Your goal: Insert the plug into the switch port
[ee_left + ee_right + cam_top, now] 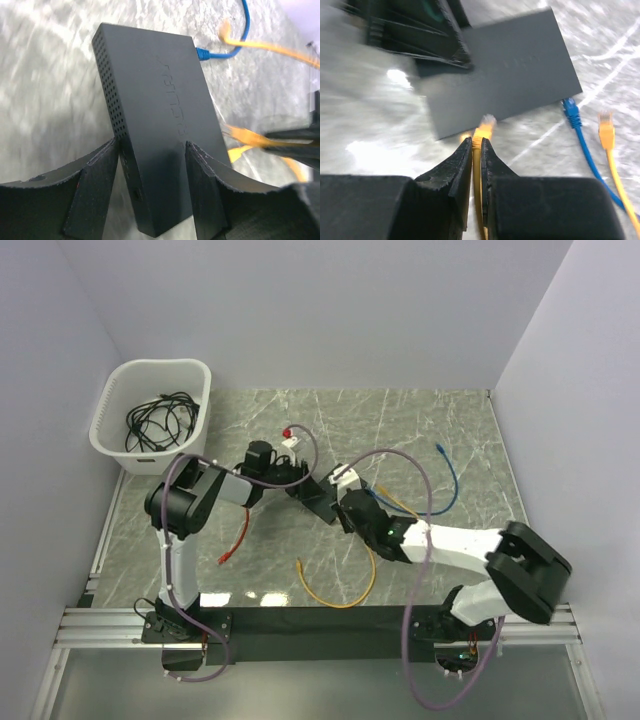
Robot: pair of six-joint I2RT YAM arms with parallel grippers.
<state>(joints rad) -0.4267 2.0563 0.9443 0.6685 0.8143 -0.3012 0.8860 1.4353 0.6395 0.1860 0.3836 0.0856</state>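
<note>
The right tool (476, 146) was closed narrow on a thin yellow cable (477, 165), pinching it just behind the cable's small yellow plug (486, 122), which projected ahead of the fingertips. The plug's tip stood at the near long edge of the flat matte-black rectangular switch (505, 65). Blur prevented telling whether it touched that edge or had entered a socket, and no sockets could be made out.

The left tool (151, 150) was part open at one short end of the switch, one finger by the far long side and the other over the top face, near the middle of the grey marbled table (440, 430). A blue cable's plug (570, 107) lay at the far corner of the same edge, with a second, loose yellow connector (605, 131) just beside it.

Assessment: the step in hand appeared to be final alignment and seating.
- Hold the plug square to the edge and level with the socket row.
- Push straight in, with the left tool bracing the box against the push.
- The grip close behind the plug should limit buckling, but slip within the jaws remained a risk.
- Latch orientation could not be confirmed.
</note>
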